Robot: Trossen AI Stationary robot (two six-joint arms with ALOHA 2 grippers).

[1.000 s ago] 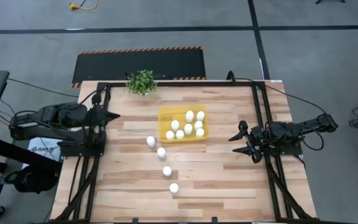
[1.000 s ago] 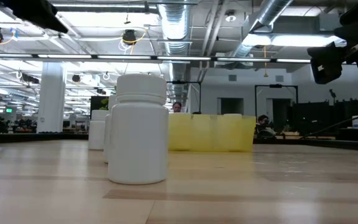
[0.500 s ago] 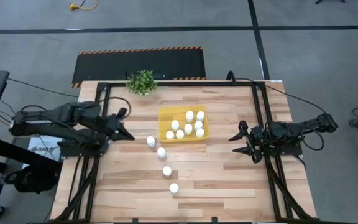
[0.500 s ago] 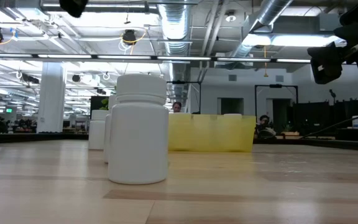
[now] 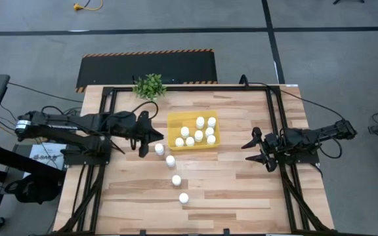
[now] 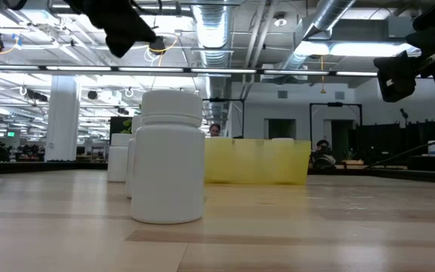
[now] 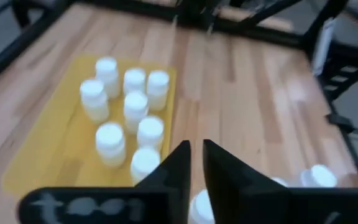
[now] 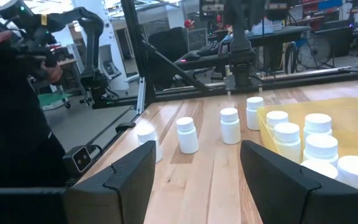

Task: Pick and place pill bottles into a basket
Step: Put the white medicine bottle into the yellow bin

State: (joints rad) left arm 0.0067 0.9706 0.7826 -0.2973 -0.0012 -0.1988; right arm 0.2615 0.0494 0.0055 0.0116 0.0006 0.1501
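The yellow tray (image 5: pixel 173 122) lies at the table's middle and holds several white pill bottles (image 5: pixel 200 122), standing upright. Several more bottles stand on the wood in a line from beside the tray's near left corner (image 5: pixel 159 149) toward the near edge (image 5: pixel 184 197). The nearest one fills the low view (image 6: pixel 168 159). My left gripper (image 5: pixel 146 134) hovers just left of the line's far bottle and touches nothing. In the left wrist view (image 7: pixel 196 152) its fingers are nearly together. My right gripper (image 5: pixel 258 147) waits open and empty at the table's right side, and also shows in its wrist view (image 8: pixel 197 162).
A small green plant (image 5: pixel 149 85) stands at the far edge, left of the tray. Black frame rails (image 5: pixel 275 118) run along the table's left and right sides. A person (image 8: pixel 5 93) shows beyond the table in the right wrist view. Bare wood lies right of the bottle line.
My left gripper has swung from the table's left edge toward the right, over the wood, up to the far bottle of the loose line beside the tray. No bottle has moved.
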